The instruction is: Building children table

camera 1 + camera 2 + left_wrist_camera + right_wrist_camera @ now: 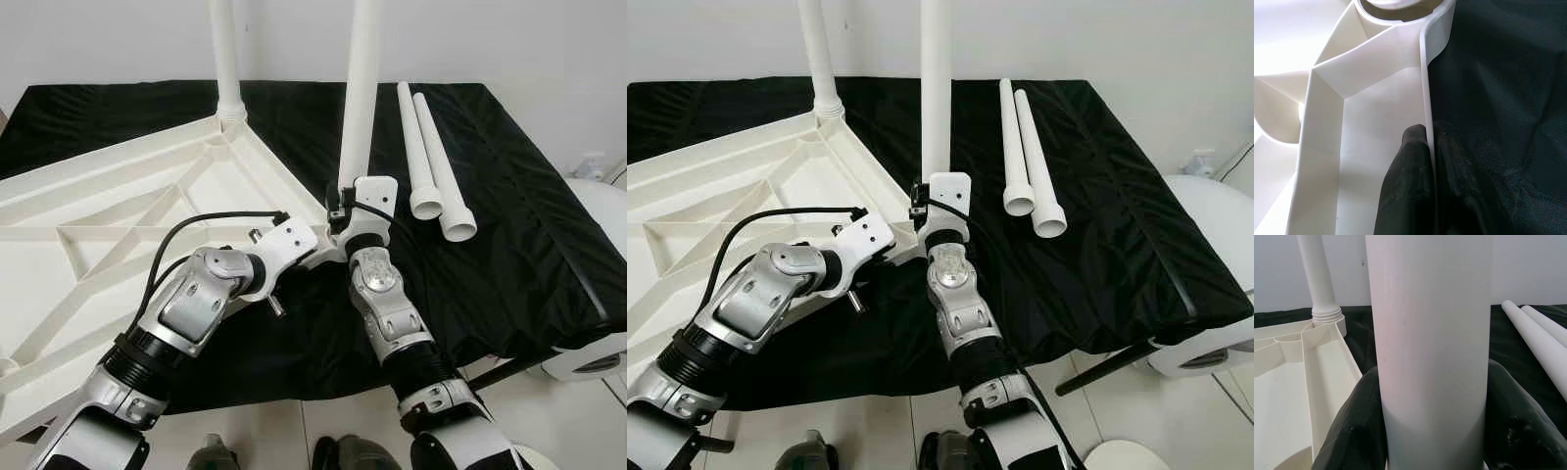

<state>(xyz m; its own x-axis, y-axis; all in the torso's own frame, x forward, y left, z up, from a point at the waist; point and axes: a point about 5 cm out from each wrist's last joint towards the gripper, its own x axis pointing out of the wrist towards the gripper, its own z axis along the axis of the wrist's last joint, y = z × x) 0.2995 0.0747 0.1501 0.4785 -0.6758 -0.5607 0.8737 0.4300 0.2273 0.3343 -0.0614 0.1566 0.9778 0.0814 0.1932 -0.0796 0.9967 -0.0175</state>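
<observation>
While right pincer (pixel 1432 431) clamps leg (pixel 1432 333), left pincer (pixel 1432 186) pinches rim (pixel 1425 98)

1. A plain indoor room is suggested by the bare white wall (pixel 509 39) and pale tiled floor (pixel 1136 401).
2. A desk draped in black cloth (pixel 509 215) is seen, bearing white furniture parts (pixel 98 215).
3. Home or lab cannot be told.

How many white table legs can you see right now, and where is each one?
4. One leg stands screwed into the tabletop's far corner. One leg is upright in the right gripper. Two loose legs lie on the black cloth.
</observation>
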